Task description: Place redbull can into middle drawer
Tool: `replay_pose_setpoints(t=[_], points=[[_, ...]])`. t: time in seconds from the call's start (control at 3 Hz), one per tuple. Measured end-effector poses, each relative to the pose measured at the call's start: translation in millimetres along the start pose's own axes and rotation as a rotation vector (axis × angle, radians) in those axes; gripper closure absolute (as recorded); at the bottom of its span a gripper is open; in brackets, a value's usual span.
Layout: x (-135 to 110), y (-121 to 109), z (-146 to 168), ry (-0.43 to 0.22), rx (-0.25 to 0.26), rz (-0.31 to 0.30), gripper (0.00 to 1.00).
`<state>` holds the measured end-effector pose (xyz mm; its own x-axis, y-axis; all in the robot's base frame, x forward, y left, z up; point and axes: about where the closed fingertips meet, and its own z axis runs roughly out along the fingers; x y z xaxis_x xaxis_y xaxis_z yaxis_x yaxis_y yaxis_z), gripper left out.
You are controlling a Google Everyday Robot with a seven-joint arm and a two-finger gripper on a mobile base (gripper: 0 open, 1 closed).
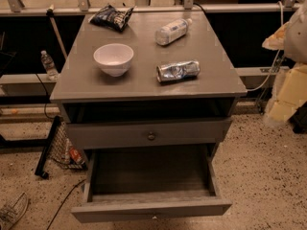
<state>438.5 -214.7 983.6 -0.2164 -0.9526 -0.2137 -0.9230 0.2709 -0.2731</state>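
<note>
The redbull can, silver and blue and dented, lies on its side on the grey cabinet top, right of centre near the front edge. The middle drawer is pulled out below, with a plain flat front panel and a bare dark floor. My gripper is at the far right edge, beside the cabinet and to the right of the can, apart from it. Its pale fingers are open.
A white bowl stands left of the can. A clear plastic bottle and a dark snack bag lie at the back. A closed drawer front with a round knob sits above the open drawer. Cables and a shoe lie on the floor at the left.
</note>
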Motion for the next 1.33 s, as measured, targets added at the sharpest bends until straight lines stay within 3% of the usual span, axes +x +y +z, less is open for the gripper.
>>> replay_pose_setpoints(t=[0.67, 1.33], points=[[1, -17, 2, -0.021, -0.001, 0.000, 0.00], [-5, -63, 21, -0.042, -0.046, -0.050, 0.00]])
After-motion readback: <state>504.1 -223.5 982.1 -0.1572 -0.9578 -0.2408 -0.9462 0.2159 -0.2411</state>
